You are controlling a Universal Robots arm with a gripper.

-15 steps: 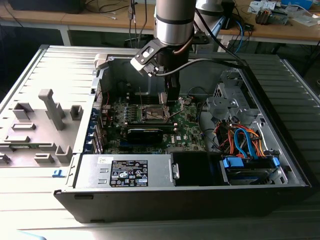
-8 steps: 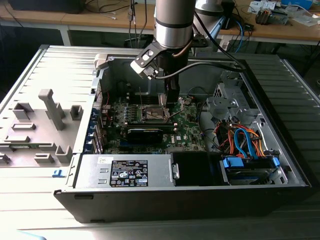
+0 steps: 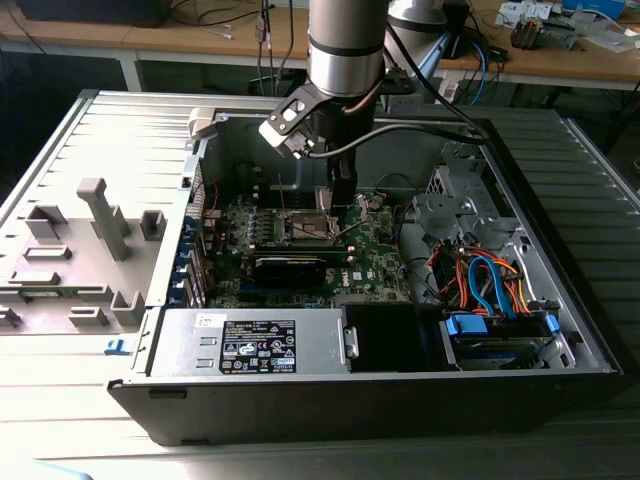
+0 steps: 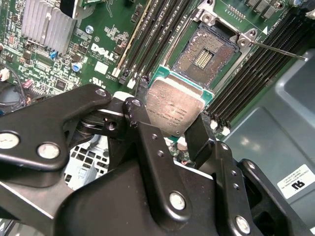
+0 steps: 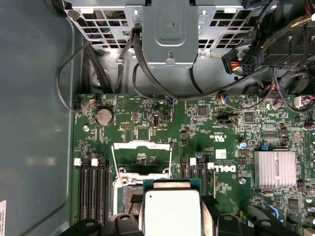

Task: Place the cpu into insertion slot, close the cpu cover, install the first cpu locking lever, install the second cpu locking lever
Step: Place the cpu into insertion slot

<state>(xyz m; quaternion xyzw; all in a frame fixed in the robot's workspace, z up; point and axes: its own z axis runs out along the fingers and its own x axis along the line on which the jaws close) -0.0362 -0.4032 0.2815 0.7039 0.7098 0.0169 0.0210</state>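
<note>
The gripper [image 4: 167,120] is clenched on the cpu [image 4: 179,101]: in the second wrist view its two black fingers [image 4: 142,132] press on opposite edges of the chip. The silvery-grey metal top of the chip faces the camera. The cpu hangs a little tilted, just beside the insertion slot [image 4: 203,56] and above the green motherboard [image 4: 106,44]. One corner of the cpu comes over the near edge of the slot. I cannot tell if the chip touches the rim.

The slot is uncovered, and its dark centre with the fine contacts is bare. In the first wrist view the cpu cover [image 5: 141,143] is flipped up at the far side of the slot. The green board shows through its square window. A thin metal lever [image 4: 275,49] goes out from one corner of the slot and is not locked down.

Long black memory slots [image 4: 152,34] run along both sides of the socket. In the exterior view the arm [image 3: 345,45] reaches down into the open computer case [image 3: 560,300], over the middle of the board. The grey power supply box [image 3: 255,342] sits at the near wall of the case.
</note>
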